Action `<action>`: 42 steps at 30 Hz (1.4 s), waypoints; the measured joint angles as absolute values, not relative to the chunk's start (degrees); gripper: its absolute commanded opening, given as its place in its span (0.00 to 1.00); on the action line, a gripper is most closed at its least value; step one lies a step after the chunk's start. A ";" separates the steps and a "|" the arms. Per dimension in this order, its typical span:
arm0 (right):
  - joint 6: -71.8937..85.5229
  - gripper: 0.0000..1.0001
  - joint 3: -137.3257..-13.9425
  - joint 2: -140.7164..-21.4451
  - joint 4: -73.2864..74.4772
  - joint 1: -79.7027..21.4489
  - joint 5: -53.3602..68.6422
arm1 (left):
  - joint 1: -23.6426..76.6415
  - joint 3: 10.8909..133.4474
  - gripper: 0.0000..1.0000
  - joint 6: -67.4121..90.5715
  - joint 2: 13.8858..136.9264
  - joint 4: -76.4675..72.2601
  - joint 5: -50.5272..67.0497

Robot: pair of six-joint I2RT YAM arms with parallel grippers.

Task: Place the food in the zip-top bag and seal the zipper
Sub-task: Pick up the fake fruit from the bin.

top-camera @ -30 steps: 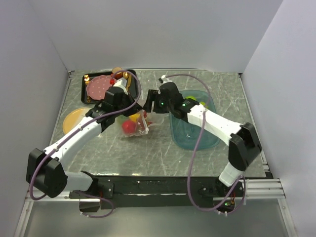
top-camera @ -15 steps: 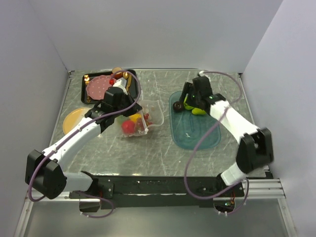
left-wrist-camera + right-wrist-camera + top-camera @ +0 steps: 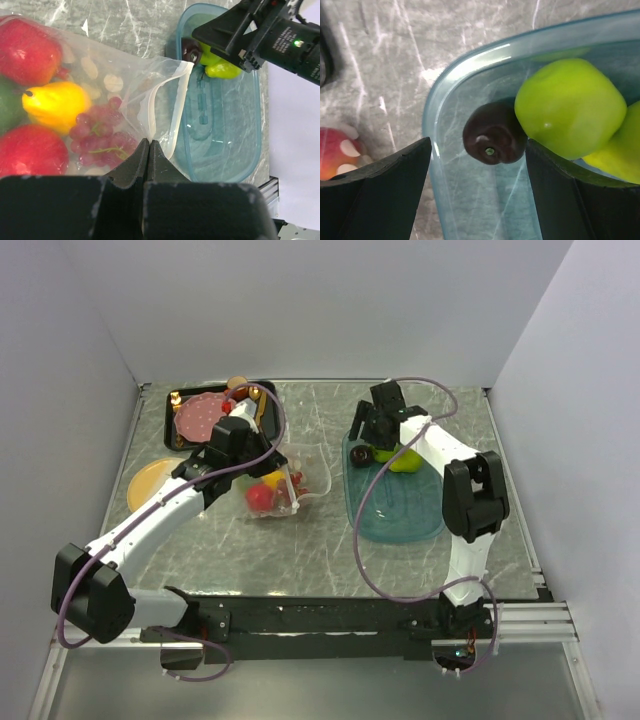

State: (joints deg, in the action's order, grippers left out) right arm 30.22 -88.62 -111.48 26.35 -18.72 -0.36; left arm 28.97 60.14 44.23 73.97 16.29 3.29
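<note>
The zip-top bag (image 3: 292,478) lies mid-table, its mouth facing right. My left gripper (image 3: 149,143) is shut on the bag's edge beside the white zipper (image 3: 178,107). Inside the bag are red balls (image 3: 27,47), a yellow fruit (image 3: 57,106) and a dark red bunch (image 3: 102,132). My right gripper (image 3: 479,146) is open above the far end of the teal tray (image 3: 436,150). Its fingers straddle a dark brown ball (image 3: 494,140), not touching it. A green ball (image 3: 569,107) rests against that ball, with a yellow-green fruit (image 3: 620,150) behind it.
A black tray with a pink dotted plate (image 3: 200,417) sits at the back left. A yellow dish (image 3: 150,480) lies by the left wall. White walls enclose the table on three sides. The teal tray (image 3: 400,515) reaches toward the near right.
My right arm swung from the bag's mouth to the far end of the teal tray, and its jaws opened wider. The left gripper kept its hold on the bag.
</note>
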 measured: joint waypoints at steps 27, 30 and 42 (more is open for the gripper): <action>31.11 0.70 -91.50 -118.98 27.55 -18.48 0.91 | 28.97 60.66 0.01 44.27 74.61 16.99 3.25; 30.59 0.72 -90.56 -118.96 26.48 -18.48 1.21 | 28.97 60.66 0.01 44.36 74.61 16.99 3.25; 30.28 0.37 -88.44 -118.39 23.38 -18.33 2.55 | 28.97 60.66 0.01 44.47 74.61 16.97 3.42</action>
